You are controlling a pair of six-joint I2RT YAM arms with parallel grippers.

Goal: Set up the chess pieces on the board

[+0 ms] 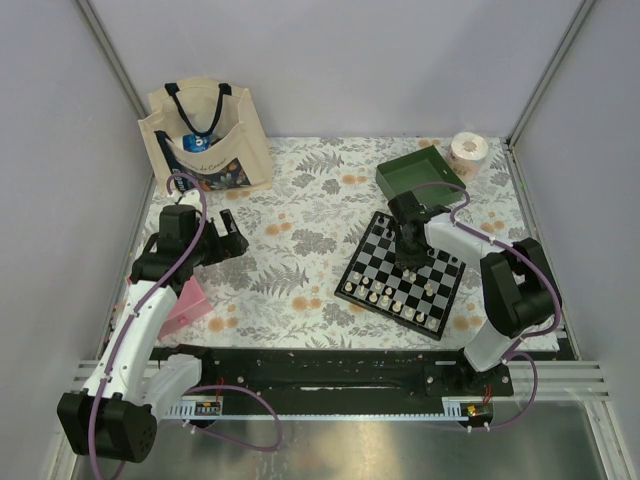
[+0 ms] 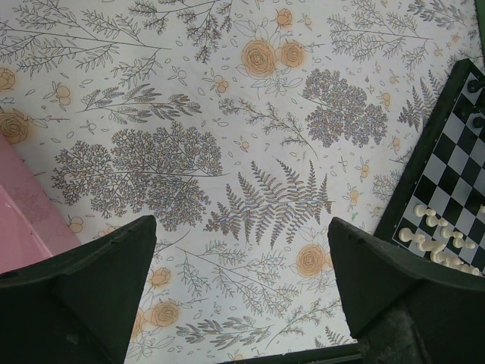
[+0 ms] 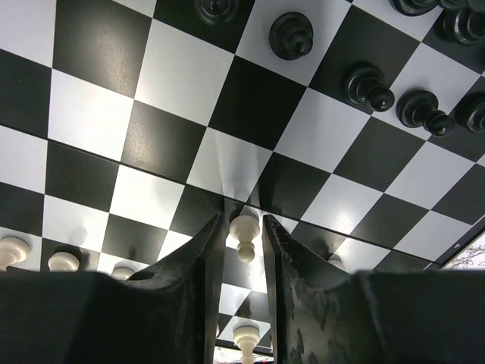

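On the right half of the table the board (image 1: 372,258) lies turned at an angle on a floral cloth (image 1: 300,230). White pieces (image 1: 392,297) stand in rows along its near edge, and black pieces (image 3: 367,85) stand at its far side, some on scattered squares. The middle squares are bare.

The right gripper (image 1: 410,266) hangs over the middle of the board, pointing down. From its wrist camera the right gripper (image 3: 242,221) has its jaws drawn narrow on a white pawn (image 3: 244,229), one fingertip at each side of the pawn's head. The pawn is just in front of the white rows. Whether its foot touches the board cannot be told.

Just beyond the board's far corner sits a green tray (image 1: 420,172), with a roll (image 1: 468,150) beside it at the far right.

Well apart on the left, the left gripper (image 1: 234,236) hovers over the cloth. In its wrist view the left gripper (image 2: 242,224) has its jaws spread wide with nothing between them. A pink box stands near that arm, and a bag (image 1: 205,135) stands at the far left.
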